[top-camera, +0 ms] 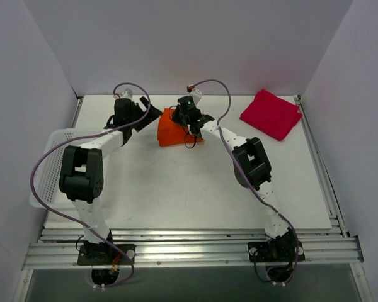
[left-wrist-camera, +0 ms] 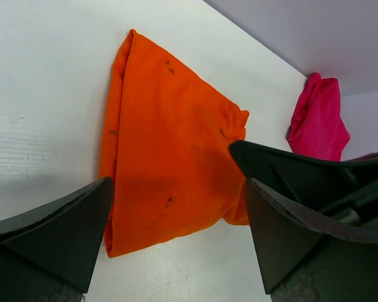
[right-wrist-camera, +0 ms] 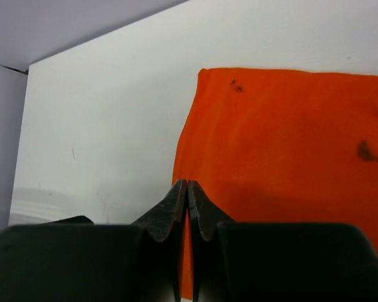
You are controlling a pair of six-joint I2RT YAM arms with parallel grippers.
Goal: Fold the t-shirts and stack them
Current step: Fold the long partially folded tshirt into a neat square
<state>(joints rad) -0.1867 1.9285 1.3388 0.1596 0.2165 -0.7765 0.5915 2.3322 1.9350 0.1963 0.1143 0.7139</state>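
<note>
Orange cotton comes first: one orange t-shirt (top-camera: 175, 132) lies folded into a rough wedge at the far middle of the white table (top-camera: 195, 189), flat on the surface, with a few small dark specks on its cloth. The second of the two shirts, the red t-shirt (top-camera: 271, 114), lies folded near the far right corner, well apart from the orange one; the two are not stacked.

Two grippers hang at the orange shirt, one on either side. The left gripper (top-camera: 148, 116) is at the shirt's left edge with its jaws spread wide; in its wrist view the two dark fingers (left-wrist-camera: 57, 233) frame the orange cloth (left-wrist-camera: 170, 163) with nothing between them, and the red shirt (left-wrist-camera: 318, 123) shows beyond. The right gripper (top-camera: 193, 123) sits over the shirt's far part; in its wrist view the fingertips (right-wrist-camera: 176, 207) are pressed together right at the edge of the orange cloth (right-wrist-camera: 290, 163), and a thin strip of orange shows in the slit below them; whether any fabric is pinched I cannot tell.

Farther out, one white mesh basket (top-camera: 50, 165) stands at the table's left edge, beside the left arm; two purple cables, one per arm, loop above the arms.
</note>
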